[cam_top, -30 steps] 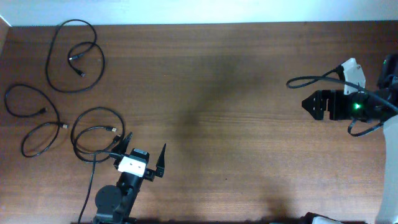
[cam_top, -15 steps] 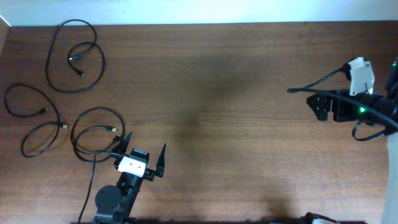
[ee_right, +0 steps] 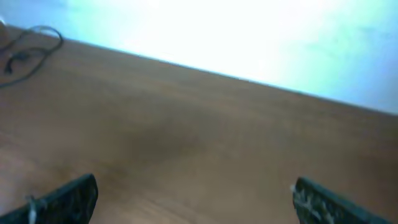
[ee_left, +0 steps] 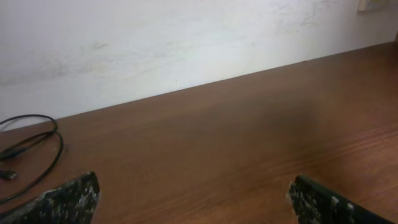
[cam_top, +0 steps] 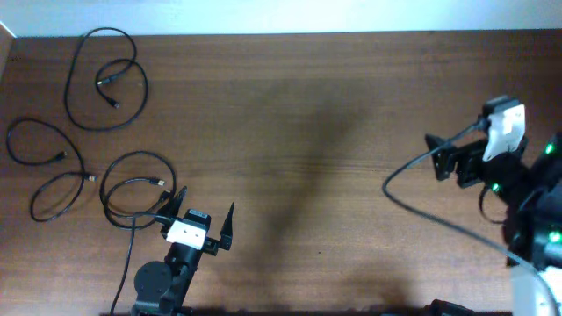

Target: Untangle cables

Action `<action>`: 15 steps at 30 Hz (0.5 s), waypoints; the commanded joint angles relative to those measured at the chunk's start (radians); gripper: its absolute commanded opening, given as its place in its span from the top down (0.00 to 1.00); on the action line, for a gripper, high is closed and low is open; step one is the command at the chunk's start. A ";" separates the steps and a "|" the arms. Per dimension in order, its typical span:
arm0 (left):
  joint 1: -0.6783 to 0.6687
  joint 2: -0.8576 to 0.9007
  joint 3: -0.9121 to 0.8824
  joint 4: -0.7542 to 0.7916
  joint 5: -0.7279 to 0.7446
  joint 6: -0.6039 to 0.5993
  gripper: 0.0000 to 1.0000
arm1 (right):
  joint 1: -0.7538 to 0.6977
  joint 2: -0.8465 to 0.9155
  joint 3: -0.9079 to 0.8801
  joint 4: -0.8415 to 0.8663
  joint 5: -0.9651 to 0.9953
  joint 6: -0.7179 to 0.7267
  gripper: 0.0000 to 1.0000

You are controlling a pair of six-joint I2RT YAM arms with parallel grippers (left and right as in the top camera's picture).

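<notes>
Three thin black cables lie apart as loose loops at the table's left in the overhead view: one at the far left corner point(cam_top: 100, 82), one at the left edge point(cam_top: 60, 156), one nearer the front point(cam_top: 160, 182). My left gripper point(cam_top: 205, 211) is open and empty, just right of the front cable; part of a loop shows in the left wrist view point(ee_left: 60, 140), left of the open jaws point(ee_left: 196, 202). My right gripper point(cam_top: 439, 156) is open and empty at the far right, far from the cables. The right wrist view is blurred; its jaws point(ee_right: 193, 199) are open, with a cable loop point(ee_right: 59, 37) far off.
A brown wooden table point(cam_top: 299, 114) with a white wall behind it. The right arm's thick black cable point(cam_top: 413, 162) hangs over the table near the right gripper. The left arm's base point(cam_top: 158, 281) stands at the front edge.
The right arm has turned its gripper and raised it a little, and its thick cable now droops lower over the table. The left arm and the three cables have not moved.
</notes>
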 commanded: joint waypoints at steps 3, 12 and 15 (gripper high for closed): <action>0.006 -0.009 -0.006 -0.002 -0.006 0.020 0.01 | 0.046 -0.132 -0.214 0.210 -0.045 0.014 0.01; 0.006 -0.009 -0.006 -0.002 -0.006 0.020 0.01 | 0.158 -0.304 -0.513 0.509 0.040 0.018 0.01; 0.006 -0.009 -0.006 -0.002 -0.006 0.020 0.01 | 0.183 -0.353 -0.579 0.533 0.082 0.018 0.01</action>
